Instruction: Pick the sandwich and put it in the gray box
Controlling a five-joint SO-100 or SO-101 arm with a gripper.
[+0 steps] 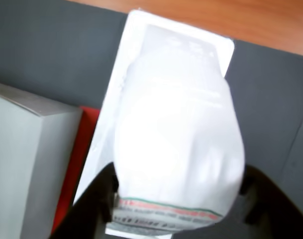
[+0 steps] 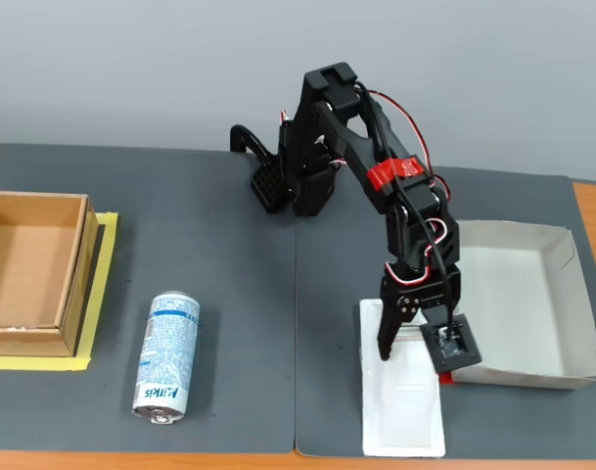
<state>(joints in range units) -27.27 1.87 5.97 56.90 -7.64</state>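
Beside the gray box, on the dark mat, my gripper stands spread astride the sandwich near its label end. Closing on the slick, bulging wrap, I could let it squirt free.

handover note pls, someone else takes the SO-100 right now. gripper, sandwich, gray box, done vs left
Gripper: open, fingers straddling the sandwich; the wrist view shows a black finger on each side of the pack at its labelled end. I cannot tell whether they touch it yet.
Sandwich: flat on the dark mat, just left of the gray box in the fixed view, not lifted.
Gray box: empty.
Off to the left in the fixed view: can lying on its side, brown box.
Done: approach and line-up over the pack.
Left: close, lift, move right over the box wall, release inside.
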